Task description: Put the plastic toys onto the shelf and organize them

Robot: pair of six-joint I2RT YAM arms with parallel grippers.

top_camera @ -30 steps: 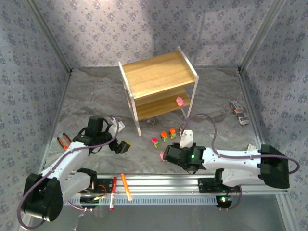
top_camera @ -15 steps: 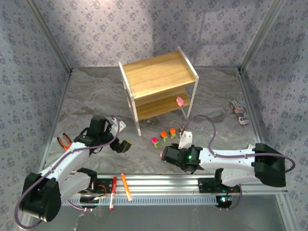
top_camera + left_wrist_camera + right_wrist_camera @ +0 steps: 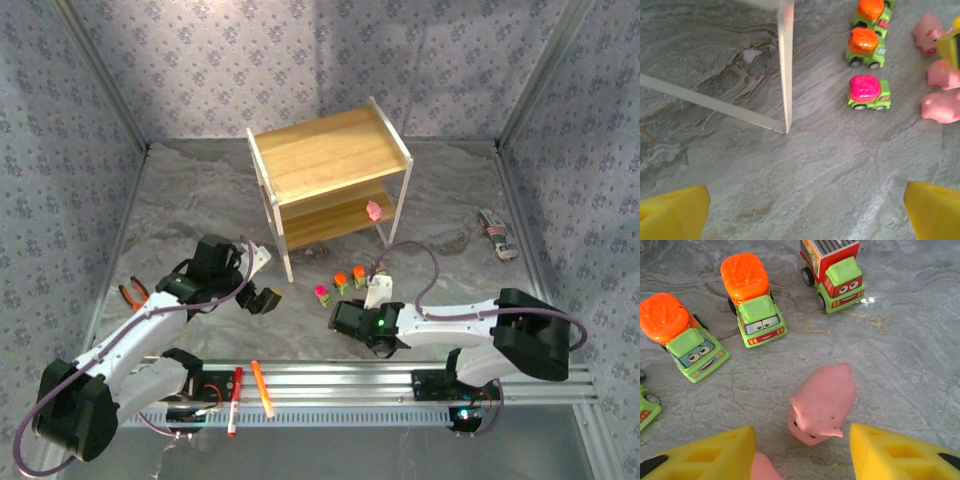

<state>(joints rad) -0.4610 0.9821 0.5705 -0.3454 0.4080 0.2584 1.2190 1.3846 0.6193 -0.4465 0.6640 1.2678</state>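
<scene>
Jaws of my right gripper [image 3: 801, 435] stand partly apart, their yellow moulded pads [image 3: 890, 455] on either side of a smooth, rounded pink plastic pig [image 3: 822, 405], not closed on it. That pig lies on the grey marbled table [image 3: 200, 200], on the near side of the two-tier shelf [image 3: 325, 150] of pale wooden boards and thin white metal legs. Between pig and shelf I see glossy green-bodied trucks: a ribbed orange-domed truck [image 3: 752, 295], a second orange-domed truck [image 3: 680, 335], a red-boxed truck [image 3: 832, 270] with a slatted grey top, and a magenta-domed truck [image 3: 869, 92]. Another pink figure [image 3: 374, 210] sits on the shelf's lower board, toward its right end. My left gripper [image 3: 805, 200] hangs just off the shelf's front left leg, jaws wide over bare table.
</scene>
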